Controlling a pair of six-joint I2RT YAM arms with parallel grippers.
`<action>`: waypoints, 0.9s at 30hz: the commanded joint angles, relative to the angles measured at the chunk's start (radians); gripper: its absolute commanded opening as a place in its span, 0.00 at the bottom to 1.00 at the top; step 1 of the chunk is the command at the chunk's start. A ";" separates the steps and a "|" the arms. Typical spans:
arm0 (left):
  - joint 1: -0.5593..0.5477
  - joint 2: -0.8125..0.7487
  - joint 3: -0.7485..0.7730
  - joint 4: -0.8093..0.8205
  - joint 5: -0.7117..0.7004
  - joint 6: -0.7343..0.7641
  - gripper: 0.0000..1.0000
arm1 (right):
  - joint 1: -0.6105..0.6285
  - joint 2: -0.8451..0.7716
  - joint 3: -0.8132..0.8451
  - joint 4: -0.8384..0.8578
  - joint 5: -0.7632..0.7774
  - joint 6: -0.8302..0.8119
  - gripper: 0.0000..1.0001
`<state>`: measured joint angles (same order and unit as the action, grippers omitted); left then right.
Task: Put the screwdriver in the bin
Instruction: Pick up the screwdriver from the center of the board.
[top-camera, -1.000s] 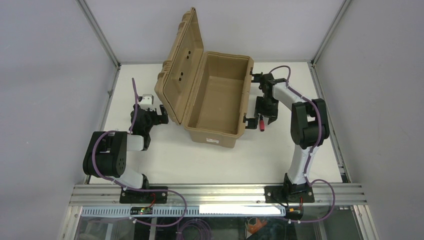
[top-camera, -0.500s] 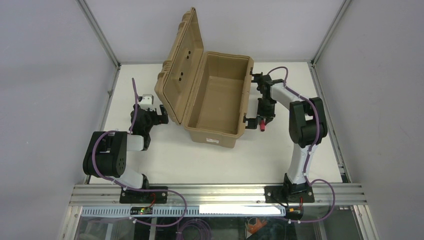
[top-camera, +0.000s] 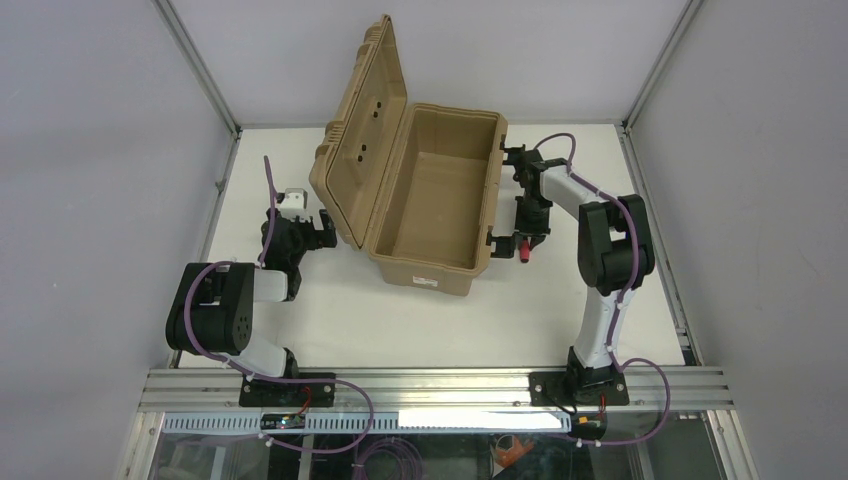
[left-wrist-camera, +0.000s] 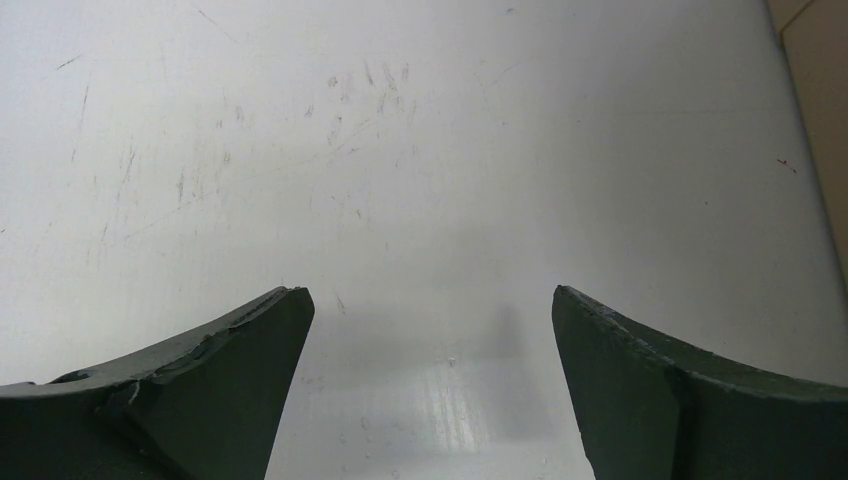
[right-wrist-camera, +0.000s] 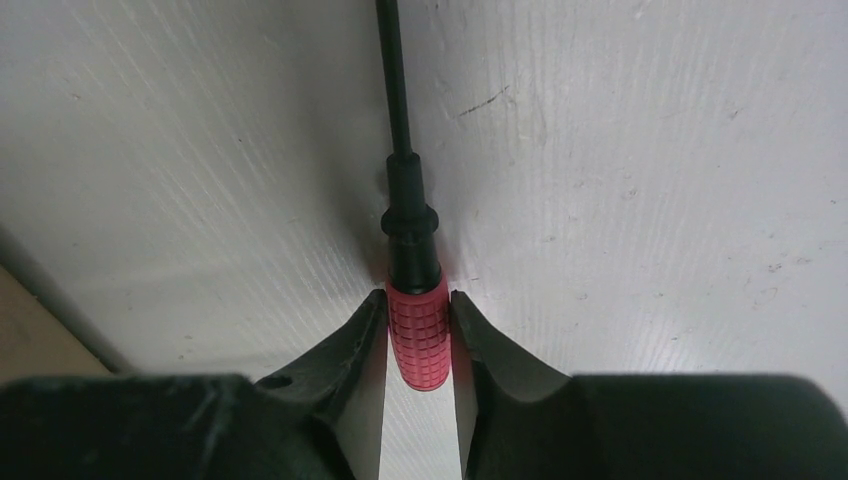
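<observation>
The screwdriver (right-wrist-camera: 418, 335) has a red gridded handle and a thin black shaft (right-wrist-camera: 393, 80). It lies on the white table just right of the bin, and its red end shows in the top view (top-camera: 523, 252). My right gripper (right-wrist-camera: 418, 300) is shut on the handle, one finger touching each side; in the top view it (top-camera: 527, 238) is low beside the bin's right wall. The bin (top-camera: 425, 272) is a tan case with its ribbed lid (top-camera: 365, 120) standing open to the left. My left gripper (left-wrist-camera: 428, 300) is open and empty over bare table, left of the bin (top-camera: 318, 228).
Black latches (top-camera: 512, 157) stick out of the bin's right side close to my right wrist. A tan edge of the bin (left-wrist-camera: 820, 60) shows at the far right of the left wrist view. Metal frame posts and grey walls bound the table.
My right gripper has dropped lower beside the bin and its fingers have closed onto the red handle. The left arm has not moved.
</observation>
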<state>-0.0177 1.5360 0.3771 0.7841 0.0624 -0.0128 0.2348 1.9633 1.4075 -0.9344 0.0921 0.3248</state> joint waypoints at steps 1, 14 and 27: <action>0.005 -0.028 -0.003 0.038 0.022 -0.010 0.99 | 0.005 -0.045 0.018 -0.006 0.030 0.006 0.12; 0.005 -0.028 -0.003 0.038 0.022 -0.010 0.99 | 0.005 -0.181 0.098 -0.101 0.066 0.004 0.10; 0.005 -0.029 -0.003 0.038 0.022 -0.010 0.99 | 0.006 -0.296 0.280 -0.236 0.075 -0.011 0.10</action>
<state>-0.0177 1.5360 0.3767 0.7841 0.0624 -0.0128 0.2363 1.7439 1.5887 -1.1137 0.1585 0.3233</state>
